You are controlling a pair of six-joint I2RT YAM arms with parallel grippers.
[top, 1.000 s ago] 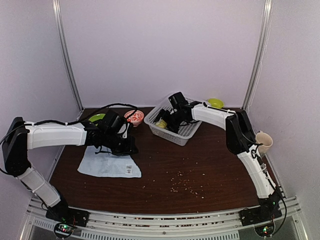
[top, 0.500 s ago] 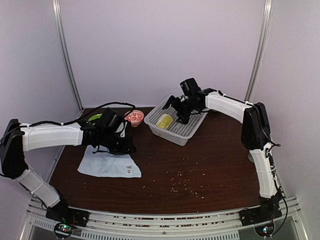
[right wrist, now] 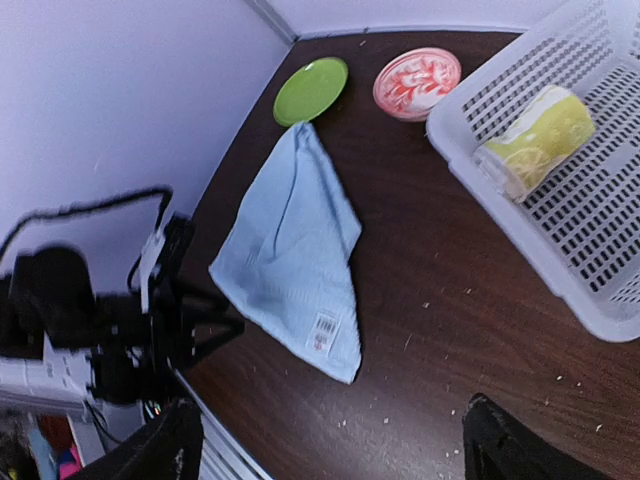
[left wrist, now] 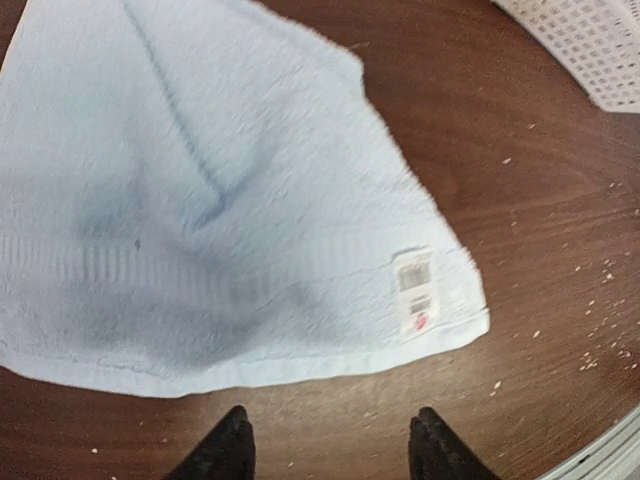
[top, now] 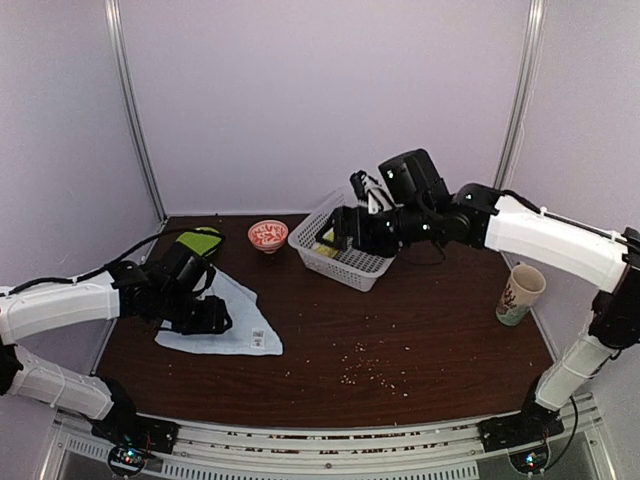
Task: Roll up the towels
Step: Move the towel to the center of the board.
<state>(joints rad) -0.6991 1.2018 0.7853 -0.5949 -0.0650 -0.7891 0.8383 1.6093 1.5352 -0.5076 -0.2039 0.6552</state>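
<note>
Progress: about half done, by my reading.

- Lime-green printed cloth towel [right wrist: 535, 140]: already a tight roll, lying on its side on the floor of the white plastic mesh basket [top: 365, 268], close to one wall. Its long axis runs diagonally across the basket floor, with one end toward that wall. This one looks finished.
- Plain pale-blue cloth towel [left wrist: 200, 200]: not yet rolled. It lies flat on the dark wooden bench [top: 420, 320], left of centre, with a few soft creases and no turn started.

Orientation of the blue towel: it narrows to a tip that points to the far left, toward the round green plate [right wrist: 312, 90]. Whether the tip touches the plate I cannot tell. The broad hemmed edge faces the near side of the bench, with a small white label [left wrist: 414, 290] at its right-hand corner. The long axis seems to run from that tip to the near hem, slightly diagonal to the bench edge.

Left tool [left wrist: 330, 425]: released, fingers apart with nothing between them, just short of the near hem and above the bench.

Right tool [right wrist: 335, 420]: spread wide and empty, hanging high near the basket, well apart from the blue towel.

Left to do: roll the blue towel, probably starting from the near hem.
</note>
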